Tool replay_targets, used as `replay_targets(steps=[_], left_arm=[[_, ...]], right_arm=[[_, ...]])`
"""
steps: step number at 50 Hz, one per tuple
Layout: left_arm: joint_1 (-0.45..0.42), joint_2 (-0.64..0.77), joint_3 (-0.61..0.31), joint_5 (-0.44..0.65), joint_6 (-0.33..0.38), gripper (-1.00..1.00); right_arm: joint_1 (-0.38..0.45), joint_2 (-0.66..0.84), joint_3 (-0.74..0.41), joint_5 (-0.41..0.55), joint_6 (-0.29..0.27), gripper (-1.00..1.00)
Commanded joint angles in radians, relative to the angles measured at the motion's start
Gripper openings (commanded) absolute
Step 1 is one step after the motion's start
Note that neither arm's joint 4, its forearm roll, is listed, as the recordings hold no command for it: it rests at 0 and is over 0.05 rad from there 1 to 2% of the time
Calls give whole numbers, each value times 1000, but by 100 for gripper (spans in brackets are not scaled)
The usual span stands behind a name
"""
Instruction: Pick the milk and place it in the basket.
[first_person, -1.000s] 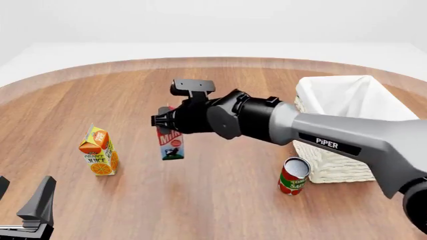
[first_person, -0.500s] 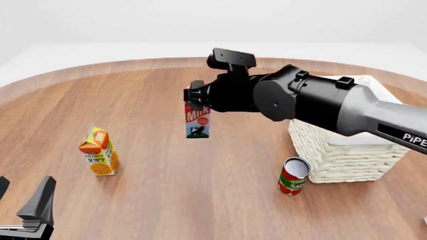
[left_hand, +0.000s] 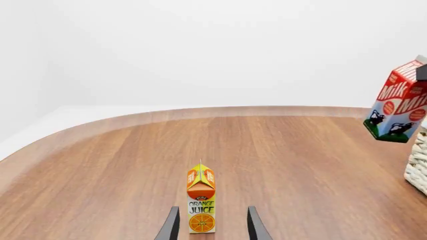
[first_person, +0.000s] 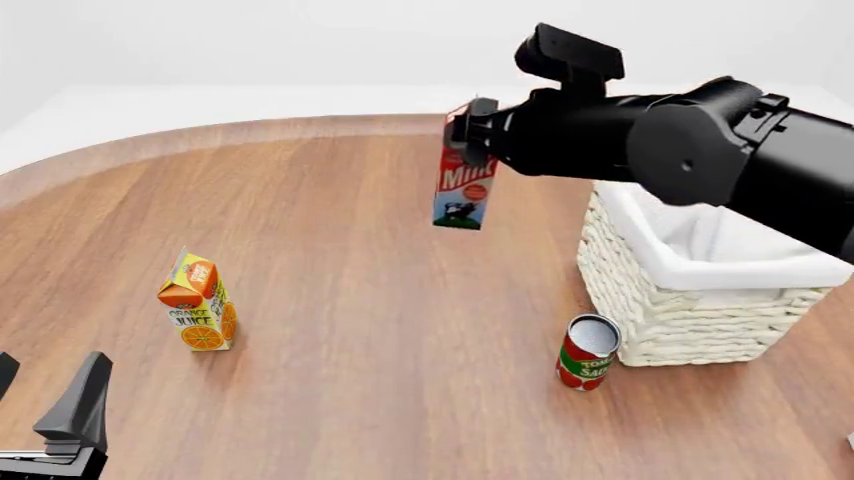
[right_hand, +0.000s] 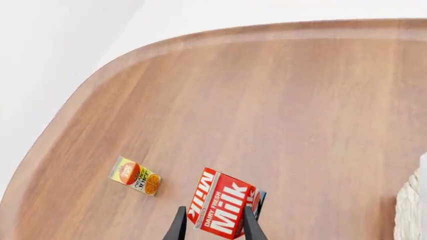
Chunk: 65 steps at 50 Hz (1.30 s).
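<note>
Broadly, a round-edged wooden tabletop (first_person: 334, 330) with a warm brown grain fills the scene, set against plain white walls and a white floor beyond its curved rim. Legible writing is plentiful: the milk carton (first_person: 466, 190) reads "Milk" in white on red in the front view, and "DAIRY FRESH Milk" in the right wrist view, above a blue-green picture of a cow at its base; the orange juice carton (first_person: 198, 301) reads "ORANGE JUICE" beside pictures of orange slices; a red-and-green can (first_person: 586, 352) carries writing too small to read. The right pincer (first_person: 467, 128) is clenched on the milk carton's upper part, holding it well above the tabletop, its base tilted slightly, with the carton hanging at about 6 o'clock from the fingers; in the right wrist view the two fingers (right_hand: 177, 226) flank the carton's red sides. From the milk carton, the white wicker basket (first_person: 667, 310) with its cloth lining sits toward 4 o'clock, near but apart, and the can stands just beside the basket's near corner. The left pincer (first_person: 47, 430) rests low at the front view's 7 o'clock corner, its fingers spread apart and holding nothing, with the orange juice carton upright ahead of them.
</note>
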Motion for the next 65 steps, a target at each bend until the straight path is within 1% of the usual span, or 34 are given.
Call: replay_targets(steps=[1,14,17,19,34,50,65], left_arm=[[0,0,0,0,0,100],[0,0,0,0,0,100],[0,0,0,0,0,100],[0,0,0,0,0,100],[0,0,0,0,0,100],[0,0,0,0,0,100],[0,0,0,0,0,100]], right_arm=[[-62,-89,-11,19,-5,-100],[-131,-133,2,28,-27,-100],[-167,-146,19,24,-36,-100],[-172,-147,22,22,-38,-100],[-289,-223,51,38,-57,-100],[-344,-254,60,51,-73,-100],[-434,-261,69,49,-101,-100]])
